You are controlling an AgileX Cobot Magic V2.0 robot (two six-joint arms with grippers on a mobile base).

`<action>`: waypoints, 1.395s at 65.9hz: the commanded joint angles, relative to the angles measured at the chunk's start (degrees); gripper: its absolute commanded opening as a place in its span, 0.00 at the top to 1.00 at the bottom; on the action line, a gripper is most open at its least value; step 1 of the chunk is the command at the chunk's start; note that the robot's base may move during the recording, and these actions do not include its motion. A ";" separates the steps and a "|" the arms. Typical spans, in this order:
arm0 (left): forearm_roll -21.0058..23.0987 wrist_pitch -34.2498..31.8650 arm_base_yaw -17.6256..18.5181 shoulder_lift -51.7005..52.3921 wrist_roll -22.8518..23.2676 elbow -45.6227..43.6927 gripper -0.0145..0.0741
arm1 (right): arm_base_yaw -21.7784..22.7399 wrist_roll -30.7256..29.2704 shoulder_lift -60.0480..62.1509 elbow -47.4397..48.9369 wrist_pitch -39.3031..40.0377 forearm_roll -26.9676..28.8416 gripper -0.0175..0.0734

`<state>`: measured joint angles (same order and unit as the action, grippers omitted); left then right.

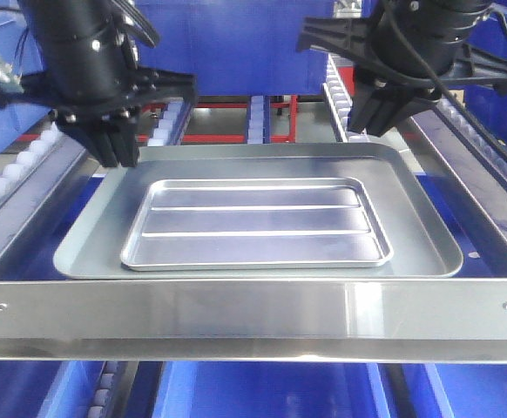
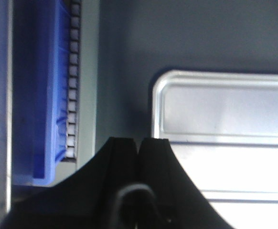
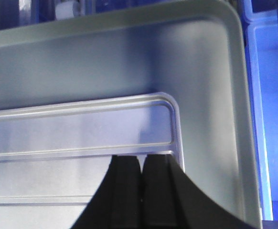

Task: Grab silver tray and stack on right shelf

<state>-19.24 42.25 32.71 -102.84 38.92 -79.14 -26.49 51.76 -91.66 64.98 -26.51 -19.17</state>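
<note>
Presently, we find the shiny rectangular silver tray (image 1: 255, 224), with rounded corners and two long ridges across its floor, lying flat inside a larger dull grey flat tray (image 1: 88, 239), roughly centred in it. Both rest on the steel flow-rack shelf (image 1: 253, 313), behind its flat stainless front crossbar with screws; rails of small pale rollers (image 1: 18, 170) run along its sides. Blue plastic bins (image 1: 262, 392) sit below the crossbar.

We note the black left gripper (image 1: 114, 148) at the far left corner of the grey tray, its fingers pressed together and holding nothing. The left wrist view shows its closed tips (image 2: 139, 143) just beside the silver tray's corner (image 2: 215, 105).

The black right gripper (image 1: 384, 109) hangs above the far right corner. Its wrist view shows the fingers (image 3: 140, 164) likewise pressed together, empty, over the silver tray (image 3: 81, 129).
</note>
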 commanded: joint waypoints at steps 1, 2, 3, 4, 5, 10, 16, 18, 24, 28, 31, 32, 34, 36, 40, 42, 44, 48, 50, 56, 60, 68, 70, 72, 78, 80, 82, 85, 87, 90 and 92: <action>-1.77 0.66 0.03 3.03 -0.04 -3.21 0.94 | 0.19 -0.36 2.73 2.05 2.37 -1.85 0.74; -1.77 1.46 0.03 3.03 -0.40 -3.48 0.94 | 0.19 -0.36 2.79 2.05 2.22 -1.85 0.74; -1.62 2.07 0.03 3.03 -0.87 -3.73 0.94 | 0.19 -0.36 2.79 2.05 1.99 -1.85 0.74; -1.62 2.67 0.03 3.11 -1.30 -4.00 0.94 | 0.19 -0.36 2.91 2.05 1.65 -1.85 0.74; -1.62 3.15 0.03 3.24 -1.63 -4.13 0.94 | 0.19 -0.36 2.96 2.05 1.29 -1.78 0.74; -1.49 2.80 0.03 4.20 -2.13 -4.24 0.94 | 0.19 -0.50 3.52 2.05 -0.91 -1.78 0.74; -1.07 0.50 0.03 6.56 -2.13 -3.71 0.94 | 0.19 -3.82 5.10 1.98 -1.46 -2.34 0.74; -0.85 -0.54 0.03 7.55 -2.01 -3.25 0.94 | 0.13 -6.16 5.89 1.98 -1.30 -2.62 0.74; 0.65 -4.74 0.03 11.70 -1.91 -0.27 0.94 | -0.17 -11.73 8.61 1.77 0.16 -2.91 0.74; 2.14 -8.15 0.14 14.59 -1.91 2.69 0.94 | -0.85 -15.29 10.98 0.91 2.02 -2.95 0.74; 2.13 -10.60 0.40 17.30 -1.91 5.83 0.94 | -1.77 -17.93 13.54 -0.75 4.54 -3.03 0.74; 2.02 -11.18 0.70 17.98 -1.91 6.67 0.94 | -2.02 -19.02 14.22 -1.29 5.15 -3.03 0.74; 1.60 -12.75 1.11 19.77 -1.91 8.81 0.94 | -2.67 -20.66 16.05 -2.72 6.48 -3.03 0.74; 1.20 -13.98 1.43 21.26 -1.91 10.60 0.94 | -3.20 -21.79 18.06 -3.95 7.31 -3.03 0.74; 0.96 -16.72 2.59 24.64 -1.91 15.01 0.94 | -4.43 -23.93 21.96 -7.32 8.64 -3.03 0.74; 0.82 -18.16 3.10 26.59 -1.91 16.73 0.94 | -5.05 -24.55 23.83 -8.65 8.80 -3.03 0.74; 0.54 -19.29 3.87 28.16 -2.01 18.40 0.94 | -5.49 -24.97 26.19 -9.98 8.86 -3.03 0.74; -0.57 -21.64 5.45 31.82 -2.01 21.99 0.94 | -6.30 -25.13 30.69 -13.19 8.89 -3.03 0.74; -1.17 -22.54 6.26 33.44 -2.01 23.81 0.94 | -6.48 -25.13 32.77 -14.38 8.89 -2.97 0.74; -2.21 -24.86 9.35 39.87 -2.01 28.32 0.94 | -6.56 -25.13 40.25 -18.10 8.76 -2.97 0.74; -3.18 -26.05 10.80 43.89 -2.01 30.99 0.94 | -6.56 -25.13 45.39 -20.11 8.72 -2.97 0.74; -3.68 -29.09 11.69 52.20 -2.01 36.39 0.94 | -6.56 -25.13 54.35 -24.28 8.42 -2.97 0.74; -3.68 -29.73 11.69 54.15 -2.01 37.67 0.94 | -6.56 -25.13 56.29 -25.41 8.37 -2.97 0.74; -3.80 -30.37 11.69 55.94 -2.01 38.98 0.94 | -6.56 -25.13 57.98 -26.63 8.37 -2.97 0.74; -4.59 -31.06 11.58 61.47 -2.01 42.55 0.94 | -6.56 -25.13 61.49 -29.91 8.37 -2.97 0.74; -4.59 -31.06 11.58 63.25 -2.01 43.88 0.94 | -6.56 -25.13 62.29 -31.00 8.50 -2.97 0.74; -4.59 -31.06 11.58 64.72 -2.01 44.93 0.94 | -6.56 -25.13 62.99 -31.80 8.86 -2.97 0.74; -4.59 -31.06 11.58 66.98 -2.01 46.45 0.94 | -6.56 -25.13 63.98 -32.67 9.50 -2.97 0.74; -4.59 -31.06 11.58 68.41 -2.01 47.22 0.94 | -6.56 -25.13 64.55 -32.98 9.79 -2.97 0.74; -4.45 -31.06 11.58 70.42 -2.01 48.18 0.94 | -6.56 -25.13 65.37 -33.03 9.90 -2.97 0.74; -4.45 -30.81 11.58 71.77 -2.01 48.50 0.94 | -6.56 -25.13 65.85 -33.03 9.84 -2.97 0.74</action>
<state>-22.96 15.85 43.93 -33.81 37.00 -29.82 -33.07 27.17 -26.75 30.46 -21.94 -20.86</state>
